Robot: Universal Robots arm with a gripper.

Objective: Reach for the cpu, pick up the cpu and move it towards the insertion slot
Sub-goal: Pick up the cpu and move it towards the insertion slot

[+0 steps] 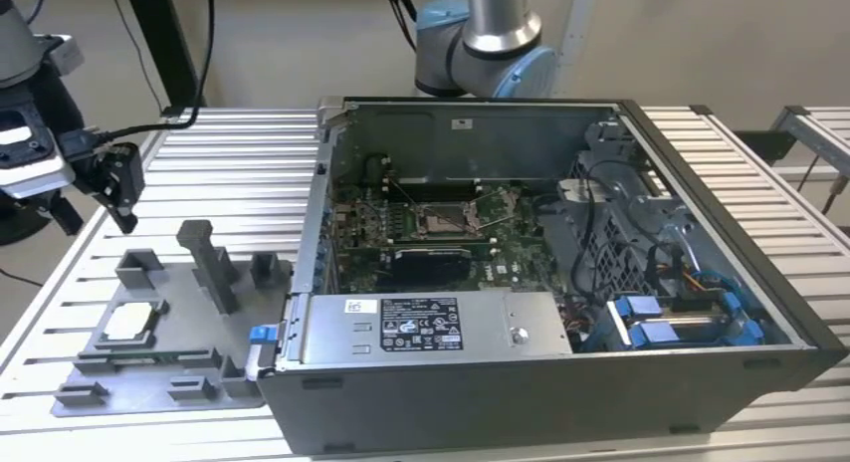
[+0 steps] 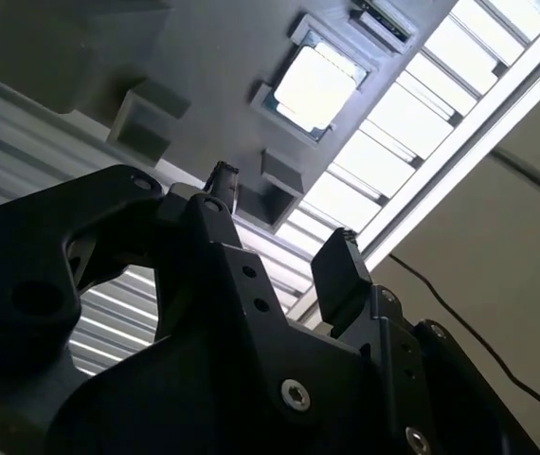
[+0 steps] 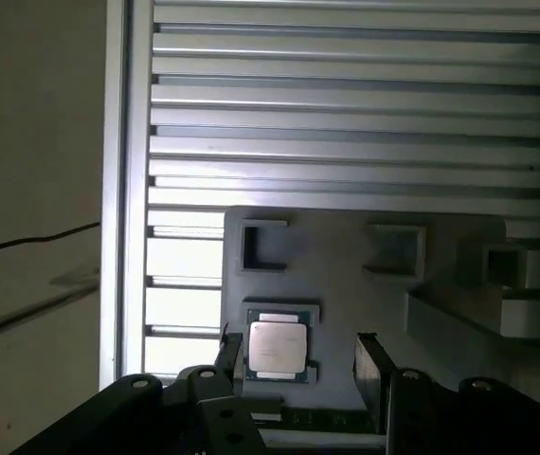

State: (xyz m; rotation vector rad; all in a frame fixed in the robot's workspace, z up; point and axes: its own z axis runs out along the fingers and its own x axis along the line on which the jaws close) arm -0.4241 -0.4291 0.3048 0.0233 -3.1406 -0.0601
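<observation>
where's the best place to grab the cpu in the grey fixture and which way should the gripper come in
Pinch the cpu by two opposite edges, coming straight down. It lies flat, pale face up, in a shallow pocket of the grey fixture, so a side approach looks blocked. The open gripper hangs above the fixture; how much edge clears the pocket rim is unclear.

cpu (image 1: pixel 129 323) lies flat, pale face up, in grey fixture recess. insertion slot (image 1: pixel 443 219): silver frame, dark centre, mid green board.
</observation>
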